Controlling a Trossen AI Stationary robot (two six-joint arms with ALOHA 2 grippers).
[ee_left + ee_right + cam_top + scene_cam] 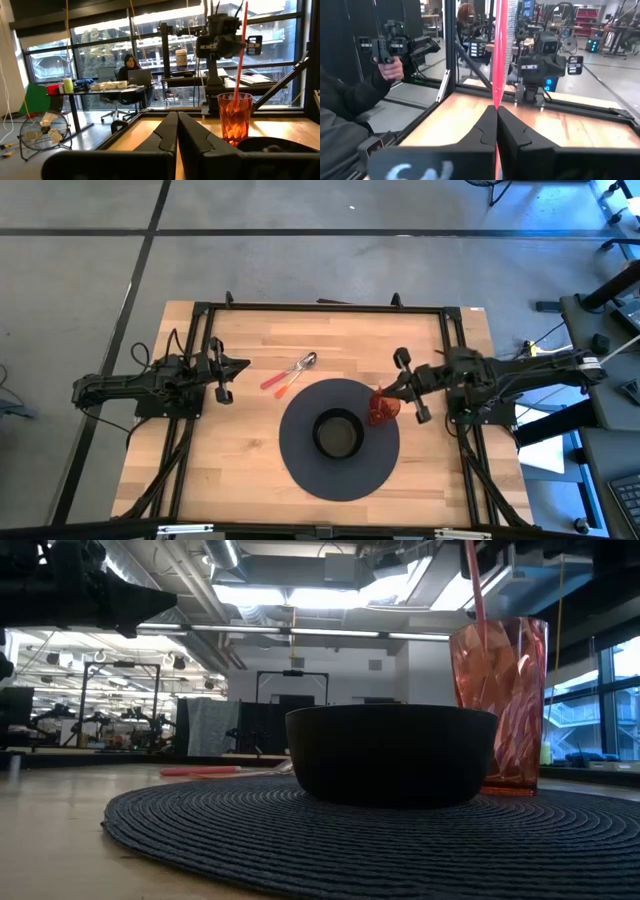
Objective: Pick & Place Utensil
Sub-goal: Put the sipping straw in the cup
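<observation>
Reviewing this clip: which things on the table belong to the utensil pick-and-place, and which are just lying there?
In the job:
- red straw, pinched in the right end effector above the cup
- orange cup
- two utensils lying on the bare wood

Just there:
- black bowl
- round dark placemat
- left end effector, shut, waiting at the table's left side

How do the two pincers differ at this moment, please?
The right pincer is shut on a red straw and hangs over the red cup at the mat's edge; the left pincer is shut on nothing and waits by the table's left side. Both are dark and two-fingered.
</observation>
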